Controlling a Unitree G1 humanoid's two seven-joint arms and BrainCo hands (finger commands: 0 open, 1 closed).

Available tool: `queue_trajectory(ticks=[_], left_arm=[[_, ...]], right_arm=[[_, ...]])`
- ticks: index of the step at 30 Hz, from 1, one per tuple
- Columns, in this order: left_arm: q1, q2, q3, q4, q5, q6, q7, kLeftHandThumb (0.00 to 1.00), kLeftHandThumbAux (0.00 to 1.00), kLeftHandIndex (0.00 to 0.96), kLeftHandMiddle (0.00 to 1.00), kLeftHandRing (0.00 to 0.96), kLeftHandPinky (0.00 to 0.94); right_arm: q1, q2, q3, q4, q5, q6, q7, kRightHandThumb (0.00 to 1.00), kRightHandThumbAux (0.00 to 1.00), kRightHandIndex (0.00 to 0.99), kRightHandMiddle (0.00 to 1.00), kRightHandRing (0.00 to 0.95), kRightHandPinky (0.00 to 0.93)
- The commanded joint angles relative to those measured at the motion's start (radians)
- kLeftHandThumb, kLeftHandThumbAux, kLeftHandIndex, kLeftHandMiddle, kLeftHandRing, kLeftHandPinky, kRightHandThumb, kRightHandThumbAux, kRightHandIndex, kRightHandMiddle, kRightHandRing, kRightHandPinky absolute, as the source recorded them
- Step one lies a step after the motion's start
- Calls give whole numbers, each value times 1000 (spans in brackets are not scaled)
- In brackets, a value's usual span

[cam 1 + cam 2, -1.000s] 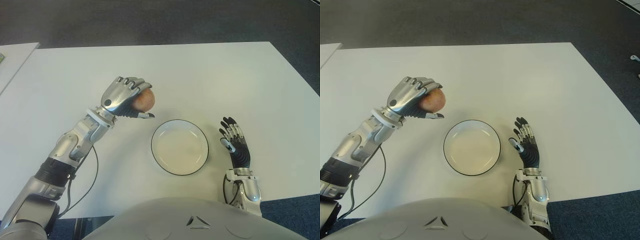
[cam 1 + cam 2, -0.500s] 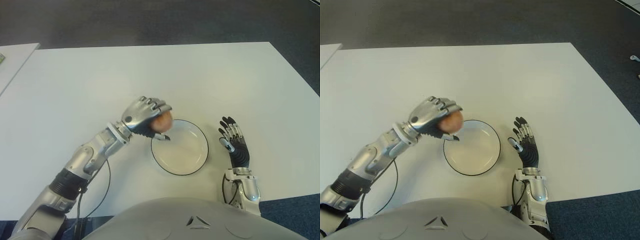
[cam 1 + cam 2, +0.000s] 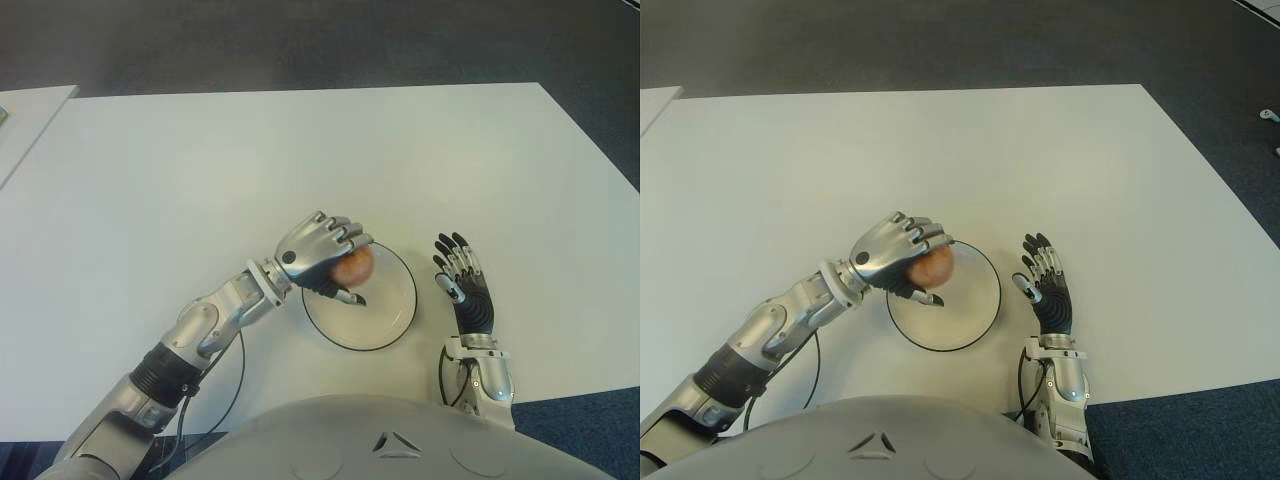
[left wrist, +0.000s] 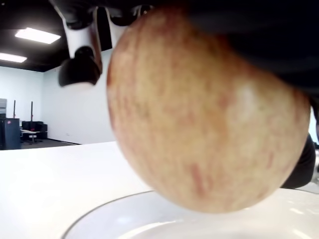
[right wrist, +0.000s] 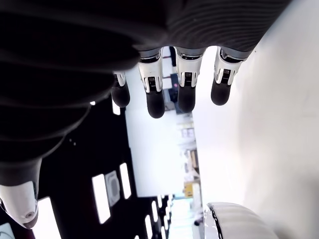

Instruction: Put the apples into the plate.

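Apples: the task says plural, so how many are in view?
1. The apple is gripped in the left hand over the plate; the right hand, beside the plate, holds nothing.

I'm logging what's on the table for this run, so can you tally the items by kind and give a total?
Apples: 1, the apple gripped in the left hand over the plate
Plates: 1, the white plate, with the idle open right hand showing to its right
Total: 2 things on or over the white table
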Motion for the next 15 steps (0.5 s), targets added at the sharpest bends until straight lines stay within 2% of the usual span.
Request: queue_trajectory(ticks=[1, 15], left_arm=[[7, -1, -17, 35, 29, 4, 14, 752, 689, 446, 836, 852, 837], [-10, -11, -55, 108, 42, -1, 17, 752, 688, 446, 838, 846, 844]], right_arm=[[42, 20, 14, 51, -9, 51, -12, 214, 556, 91, 131, 83, 79], [42, 35, 22, 68, -12, 24, -16, 207, 574, 93, 136, 93, 82]])
